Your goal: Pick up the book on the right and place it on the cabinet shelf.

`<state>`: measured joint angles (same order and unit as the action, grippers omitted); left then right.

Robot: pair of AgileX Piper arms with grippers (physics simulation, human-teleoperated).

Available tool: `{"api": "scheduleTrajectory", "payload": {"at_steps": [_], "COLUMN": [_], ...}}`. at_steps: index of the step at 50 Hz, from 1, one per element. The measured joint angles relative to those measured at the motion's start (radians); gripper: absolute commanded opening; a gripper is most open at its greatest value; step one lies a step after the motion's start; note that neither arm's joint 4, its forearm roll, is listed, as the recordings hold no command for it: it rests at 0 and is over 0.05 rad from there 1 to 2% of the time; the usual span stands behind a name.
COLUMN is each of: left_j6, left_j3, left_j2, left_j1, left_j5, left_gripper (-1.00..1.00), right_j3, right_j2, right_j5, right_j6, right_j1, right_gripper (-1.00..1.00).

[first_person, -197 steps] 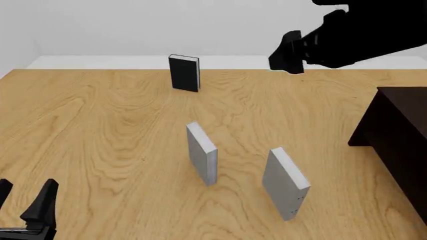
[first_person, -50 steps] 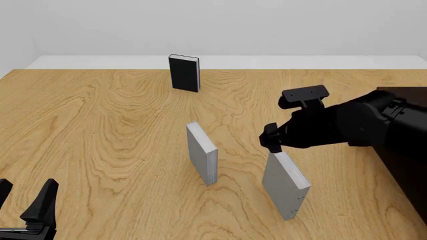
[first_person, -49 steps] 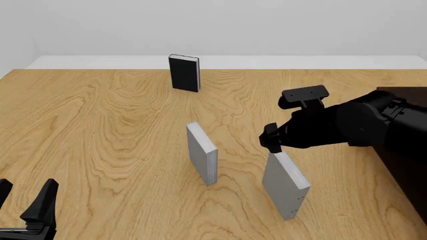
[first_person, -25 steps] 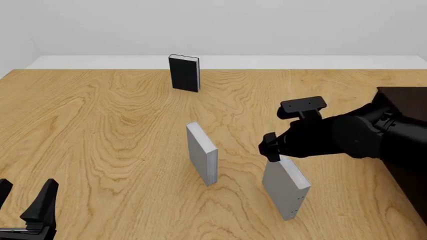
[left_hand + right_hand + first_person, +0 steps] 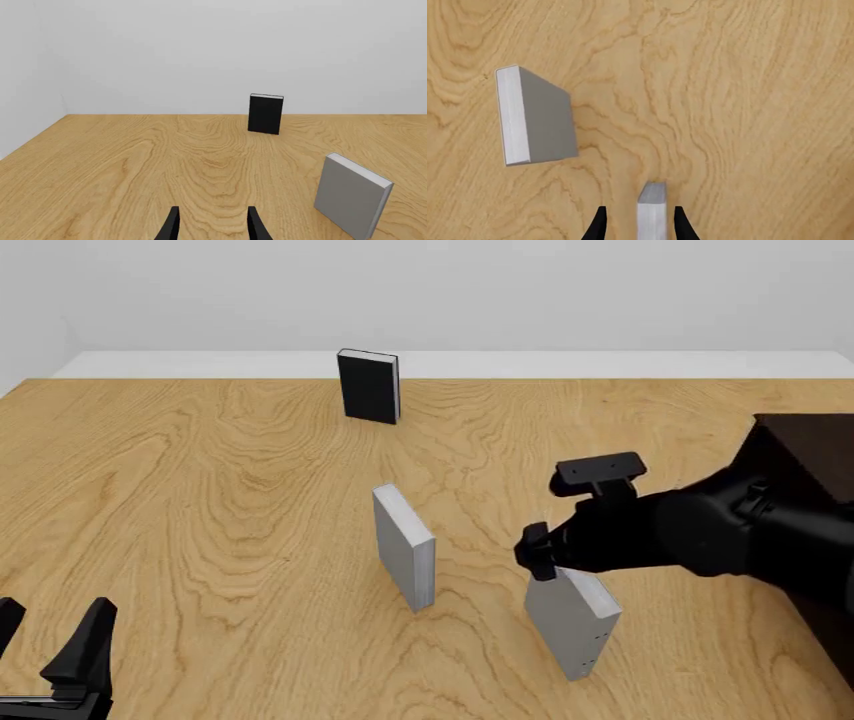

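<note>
Directly beneath the right end effector (image 5: 637,225) stands the book (image 5: 652,212), its top edge between the open fingers, ungripped; the left end effector (image 5: 210,227), open and empty, sits far off.

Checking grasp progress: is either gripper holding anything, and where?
Nothing held yet. The right gripper straddles the book at its top edge, fingers apart; left gripper is empty.

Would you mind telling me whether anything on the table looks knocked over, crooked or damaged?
Nothing stands out. The black book and both grey books stand upright, apart and undamaged. The right gripper straddles the right-hand one's top edge, fingers open.
</note>
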<state>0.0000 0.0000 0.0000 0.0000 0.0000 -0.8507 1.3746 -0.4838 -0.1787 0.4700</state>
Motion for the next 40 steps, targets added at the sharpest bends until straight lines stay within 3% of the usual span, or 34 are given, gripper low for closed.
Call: {"api": "scheduleTrajectory", "payload": {"at_steps": [35, 36, 40], "left_j6": [0.000, 0.000, 0.000], "left_j3": [0.000, 0.000, 0.000], "left_j2": [0.000, 0.000, 0.000], "left_j1": [0.000, 0.000, 0.000], "left_j5": [0.000, 0.000, 0.000], "left_gripper": [1.00, 1.00, 1.00], "right_j3": [0.031, 0.030, 0.025], "right_j2": [0.036, 0.036, 0.035], "right_j5": [0.049, 0.048, 0.042], "right_j6": [0.002, 0.003, 0.014], "right_j1": [0.014, 0.013, 0.006], "right_gripper": [1.00, -1.00, -1.00]}}
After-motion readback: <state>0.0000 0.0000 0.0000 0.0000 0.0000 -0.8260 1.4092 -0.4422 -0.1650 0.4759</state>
